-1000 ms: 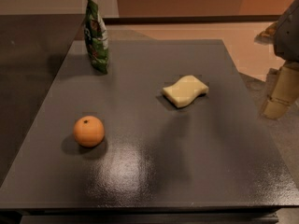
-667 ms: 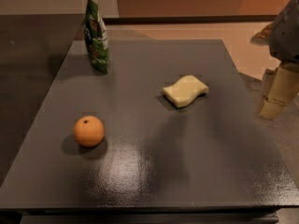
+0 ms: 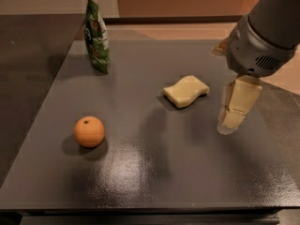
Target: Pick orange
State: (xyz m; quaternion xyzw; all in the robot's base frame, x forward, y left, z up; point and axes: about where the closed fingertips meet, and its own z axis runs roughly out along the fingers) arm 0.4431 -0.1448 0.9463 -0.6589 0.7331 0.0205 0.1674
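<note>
The orange (image 3: pixel 89 131), small and round with a dark stem dot on top, sits on the dark grey table (image 3: pixel 154 172) at the front left. My gripper (image 3: pixel 228 123) hangs from the grey arm (image 3: pixel 262 36) at the right, pointing down well above the table. It is far to the right of the orange and holds nothing that I can see.
A pale yellow wavy sponge (image 3: pixel 186 91) lies near the table's middle, just left of the gripper. A green snack bag (image 3: pixel 96 32) stands upright at the back left. The table's edges run along the front and both sides.
The arm and gripper have moved left, from the table's right edge to over the table beside the sponge. The orange, sponge and bag have not moved.
</note>
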